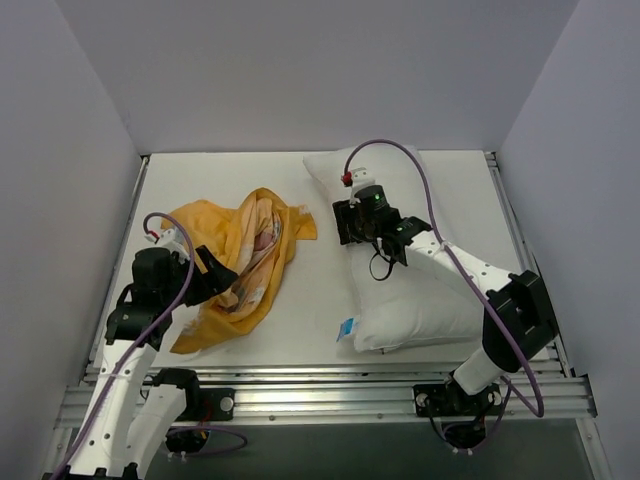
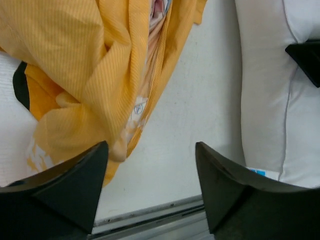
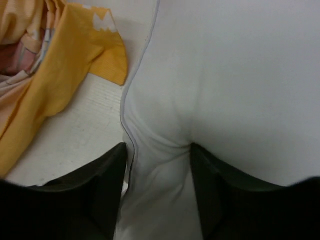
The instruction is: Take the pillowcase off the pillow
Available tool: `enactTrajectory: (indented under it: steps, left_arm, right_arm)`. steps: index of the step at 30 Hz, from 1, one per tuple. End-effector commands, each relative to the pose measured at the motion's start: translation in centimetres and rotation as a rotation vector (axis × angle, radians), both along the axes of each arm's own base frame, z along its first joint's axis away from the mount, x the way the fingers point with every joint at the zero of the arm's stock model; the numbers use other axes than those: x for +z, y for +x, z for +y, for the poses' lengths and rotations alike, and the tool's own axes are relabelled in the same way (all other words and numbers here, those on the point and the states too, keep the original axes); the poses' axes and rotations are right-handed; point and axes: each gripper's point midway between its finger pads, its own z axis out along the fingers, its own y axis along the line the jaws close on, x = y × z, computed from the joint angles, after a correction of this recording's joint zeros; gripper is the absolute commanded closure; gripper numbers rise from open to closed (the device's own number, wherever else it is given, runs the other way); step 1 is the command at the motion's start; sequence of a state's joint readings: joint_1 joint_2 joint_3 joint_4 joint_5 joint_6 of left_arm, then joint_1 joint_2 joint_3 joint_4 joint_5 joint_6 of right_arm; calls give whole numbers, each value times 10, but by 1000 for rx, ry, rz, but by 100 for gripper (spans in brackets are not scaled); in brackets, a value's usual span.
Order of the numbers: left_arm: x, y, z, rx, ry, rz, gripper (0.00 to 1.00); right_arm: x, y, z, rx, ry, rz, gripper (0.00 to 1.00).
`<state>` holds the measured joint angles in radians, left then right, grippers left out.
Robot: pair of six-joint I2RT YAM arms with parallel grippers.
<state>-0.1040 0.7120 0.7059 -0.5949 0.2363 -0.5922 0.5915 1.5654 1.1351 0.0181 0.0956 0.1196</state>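
Pillowcase: the pillowcase (image 1: 240,262) lies crumpled at left centre of the top view, fully off the pillow, orange side mostly outward with a strip of paler patterned lining showing along its folds.
Pillow: the pillow (image 1: 420,300) lies bare at right centre of the top view, running from the upper middle down toward the lower right, apart from the pillowcase with a band of table (image 1: 320,320) between them.
Tag: a small blue tag (image 1: 348,328) sits at the pillow's lower left corner.
Left gripper: the left gripper (image 2: 150,150) has its jaws spread wide with only bare table between them; the pillowcase's lower edge hangs just beside the tip of the finger (image 2: 75,185) on the left of the wrist view, and I cannot tell whether they touch.
Right gripper: the right gripper (image 3: 157,147) sits over the pillow's left edge in the top view, its jaws opening around a ridge of the white pillow, which creases and bunches between its two fingers.
Orange corner: one corner of the pillowcase shows in the upper left of the right wrist view, close to the pillow's seam.
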Motion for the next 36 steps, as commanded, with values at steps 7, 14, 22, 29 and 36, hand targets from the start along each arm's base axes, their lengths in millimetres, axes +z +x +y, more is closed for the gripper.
enactTrajectory:
  steps: [7,14,22,29,36]
  left_arm:
    - [82,-10,11,-57,125,-99,2]
    - [156,-3,48,59,316,-247,6]
    - [243,-39,94,255,471,-462,6]
    - [270,-93,133,444,555,-542,6]
    - [260,-119,152,530,571,-523,6]
  right_arm:
    - [119,-12,-9,-49,174,-137,16]
    - [220,-42,-86,-292,177,-351,4]
    - [298,-124,-209,-655,148,-612,0]
    - [310,-180,-257,-723,148,-677,0]
    - [302,-211,-281,-752,164,-709,0]
